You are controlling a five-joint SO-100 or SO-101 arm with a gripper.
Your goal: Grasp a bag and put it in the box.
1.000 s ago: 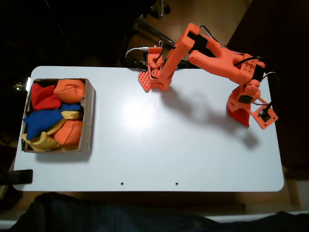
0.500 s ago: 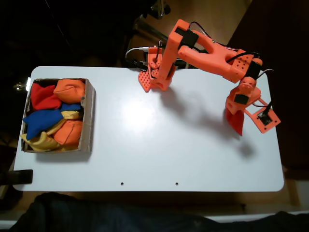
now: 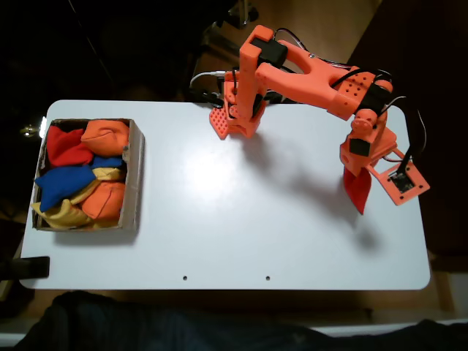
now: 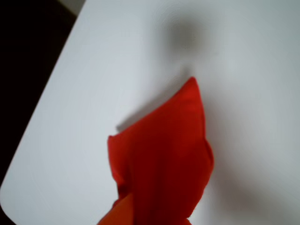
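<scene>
Up comes the arm since a moment ago, and the bag (image 3: 357,190) lifts off the counter (image 3: 241,219), dangling below the hand (image 3: 360,175), whose fingers are clamped on it. Pickup looks done; the box (image 3: 134,175) waits far across.

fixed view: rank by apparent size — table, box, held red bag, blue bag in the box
1. table
2. box
3. blue bag
4. red bag, hanging from the end effector; raised nearer the camera and partly hidden, so 3 versus 4 is unsure.
</scene>
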